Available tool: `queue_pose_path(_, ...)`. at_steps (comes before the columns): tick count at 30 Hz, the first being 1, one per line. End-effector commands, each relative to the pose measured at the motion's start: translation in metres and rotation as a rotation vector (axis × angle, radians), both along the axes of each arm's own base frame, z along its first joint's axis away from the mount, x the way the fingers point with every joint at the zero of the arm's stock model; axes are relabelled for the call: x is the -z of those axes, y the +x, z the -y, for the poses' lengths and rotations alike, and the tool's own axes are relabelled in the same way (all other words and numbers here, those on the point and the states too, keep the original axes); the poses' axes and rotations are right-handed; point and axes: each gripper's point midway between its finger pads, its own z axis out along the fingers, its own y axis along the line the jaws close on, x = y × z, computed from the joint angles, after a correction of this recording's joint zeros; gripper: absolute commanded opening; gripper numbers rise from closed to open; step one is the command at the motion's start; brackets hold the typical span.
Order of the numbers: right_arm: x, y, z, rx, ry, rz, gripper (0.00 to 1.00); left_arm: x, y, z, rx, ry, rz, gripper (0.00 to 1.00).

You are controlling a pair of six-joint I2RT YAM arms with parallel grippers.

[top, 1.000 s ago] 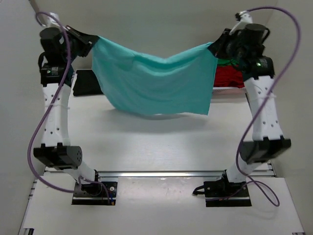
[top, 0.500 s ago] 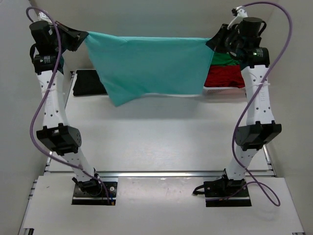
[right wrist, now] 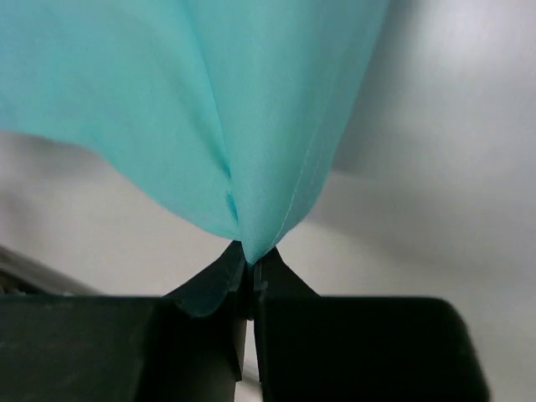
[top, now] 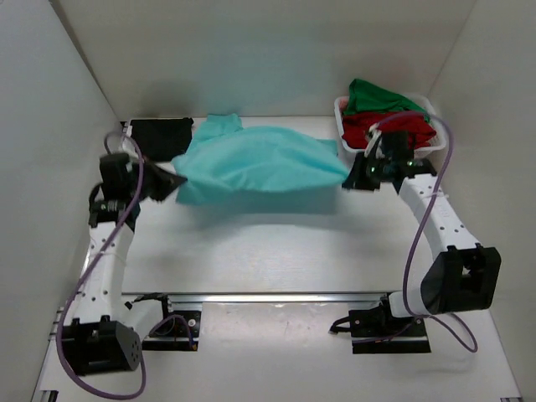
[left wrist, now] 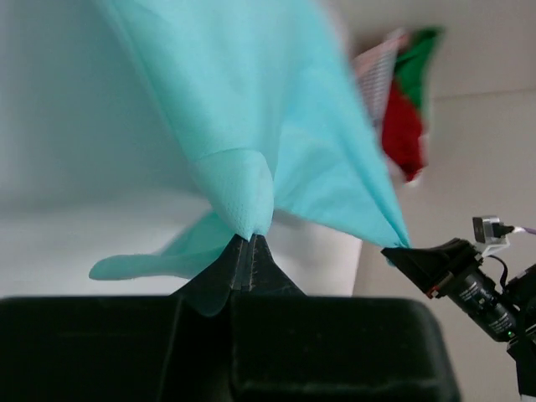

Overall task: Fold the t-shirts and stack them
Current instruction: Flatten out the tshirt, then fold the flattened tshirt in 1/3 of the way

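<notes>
**Teal shirt stretched between both grippers, with folding hardly begun**

The teal shirt [top: 260, 163] is held low over the far half of the table [top: 276, 247]. It is pinched at its left edge by the left gripper [top: 172, 182] and at its right edge by the right gripper [top: 350, 177]. In both wrist views the jaws are seen clamped tight on the cloth. One sleeve is trailed toward the far wall, and no fold is judged to have been made in this shirt yet. A black shirt [top: 159, 134] is laid flat at the far left, seemingly folded. A red shirt [top: 358, 130] and a green shirt [top: 377, 94] are heaped in the basket [top: 339, 113] at the far right, so most of the task is judged undone. Bare table is offered in the middle and near. Walls close in at left, right and far, and the basket is just beside the right gripper.
</notes>
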Motion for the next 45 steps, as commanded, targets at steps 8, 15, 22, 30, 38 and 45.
queue_pose_path(8,0.130,-0.157,-0.002,-0.047,0.012,-0.426,0.00,0.132,-0.107,0.009,-0.054,-0.059,-0.376,0.00)
queue_pose_path(15,0.152,-0.205,0.003,-0.065,-0.021,-0.586,0.00,0.160,-0.152,-0.002,-0.110,0.015,-0.565,0.00)
queue_pose_path(22,0.149,-0.191,0.005,-0.030,0.007,-0.609,0.00,0.175,-0.135,-0.009,-0.180,-0.021,-0.566,0.00)
queue_pose_path(30,0.139,-0.138,0.006,0.000,0.028,-0.587,0.00,0.171,-0.087,-0.034,-0.229,0.037,-0.540,0.00)
queue_pose_path(38,0.143,-0.101,0.018,0.033,0.009,-0.616,0.00,0.180,-0.042,-0.040,-0.207,0.039,-0.554,0.00)
queue_pose_path(45,0.151,-0.079,0.020,0.034,0.022,-0.639,0.02,0.185,-0.013,-0.037,-0.191,0.012,-0.568,0.00)
